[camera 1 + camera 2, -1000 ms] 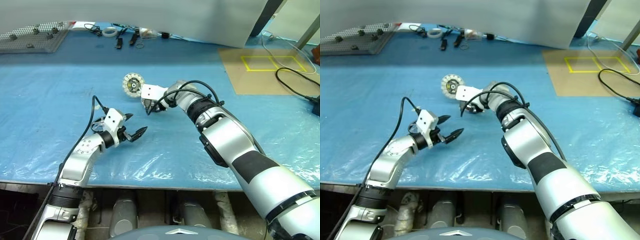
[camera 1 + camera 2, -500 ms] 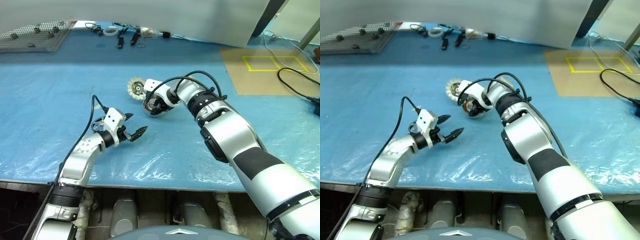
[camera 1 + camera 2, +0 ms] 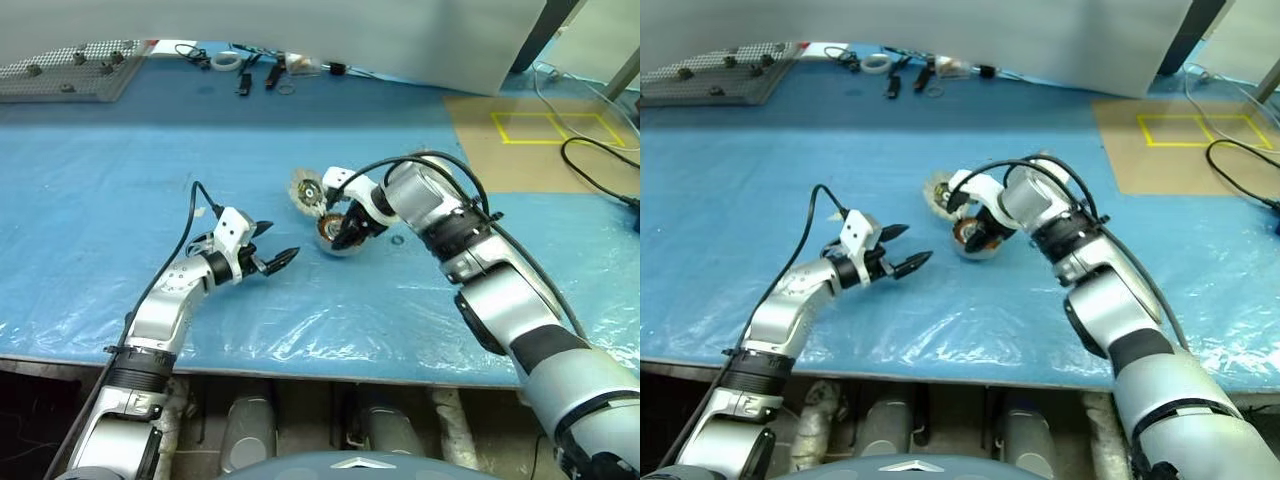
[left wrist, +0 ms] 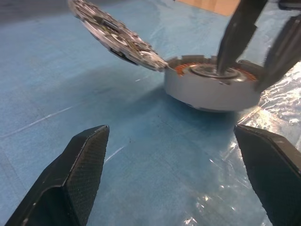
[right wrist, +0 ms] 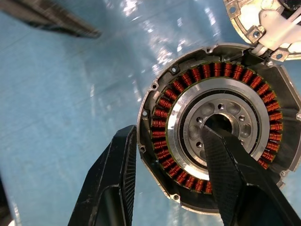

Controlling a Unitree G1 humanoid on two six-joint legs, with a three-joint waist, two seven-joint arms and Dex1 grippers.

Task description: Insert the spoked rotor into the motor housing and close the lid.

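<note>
**Gripping housing wall, right tool pointed down**

Right arm reaches in from the right, elbow bent, wrist curled steeply downward over the tabletop point(image 3: 100, 180), which is covered in blue plastic sheet. Right tool point(image 5: 167, 181) is clamped on the shallow round metal motor housing with copper-coloured windings point(image 5: 214, 129): one black finger point(image 5: 230, 174) sits in the central silver hub hole, the other finger outside the rim, so the wall and winding ring are pinched between them. Housing is held just above the sheet near table centre, open face up. The round silver-white segmented lid point(image 4: 115, 35) is tilted, its edge touching the housing rim on the far-left side. Left arm stretches forward low over the sheet, roughly level, aimed at the housing from the left. Left tool point(image 3: 268, 252) released, fingers spread wide, empty, well short of the housing.
</note>
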